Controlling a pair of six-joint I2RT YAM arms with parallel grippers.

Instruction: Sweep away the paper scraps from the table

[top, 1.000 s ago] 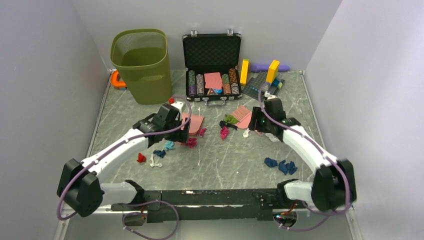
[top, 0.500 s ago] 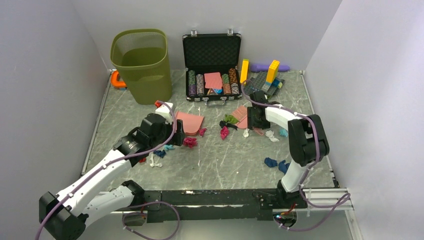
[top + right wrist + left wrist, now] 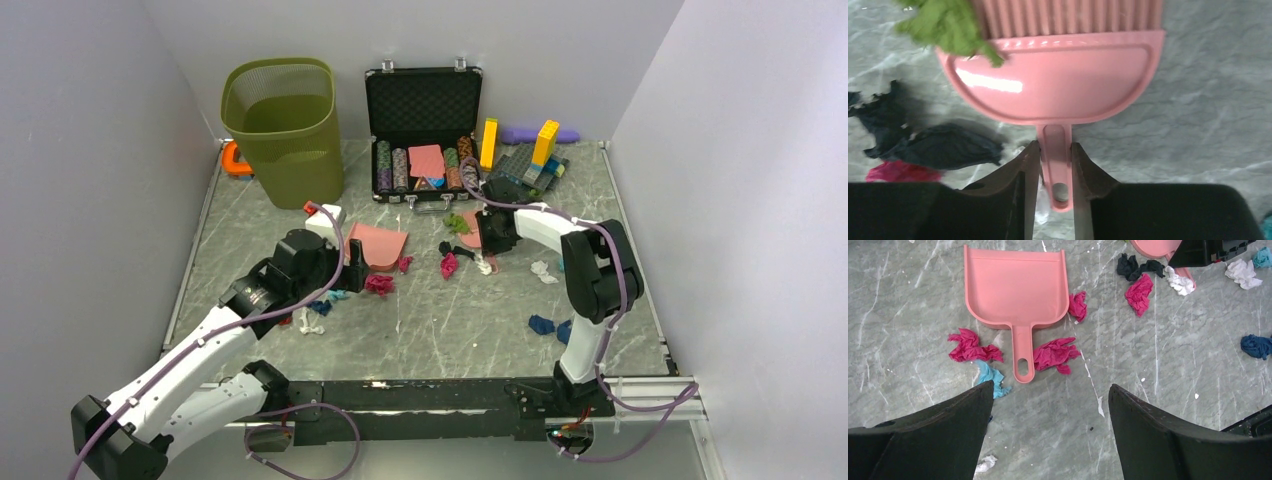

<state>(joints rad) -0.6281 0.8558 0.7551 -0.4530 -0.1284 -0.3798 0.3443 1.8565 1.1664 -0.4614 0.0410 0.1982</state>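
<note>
Paper scraps lie across the middle of the table (image 3: 430,320): magenta wads (image 3: 380,284) (image 3: 448,265), a green wad (image 3: 457,222), white wads (image 3: 543,270) and blue wads (image 3: 541,324). My left gripper (image 3: 352,268) is open and empty above the table, just short of the handle of a pink dustpan (image 3: 1015,287). Magenta wads (image 3: 1055,354) and a teal wad (image 3: 990,377) flank that handle. My right gripper (image 3: 1055,150) is shut on the handle of a pink brush (image 3: 1058,85). The green wad (image 3: 950,22) lies against the brush's bristles and a dark wad (image 3: 933,145) lies to its left.
An olive waste basket (image 3: 283,130) stands at the back left with an orange object (image 3: 235,160) beside it. An open black case of poker chips (image 3: 423,130) stands at the back middle. Toy bricks (image 3: 530,160) are at the back right. Walls close off three sides.
My right gripper has moved left with the brush, and the green wad has shifted toward the case. My left arm pulled back a little from the dustpan and has hardly moved since.
</note>
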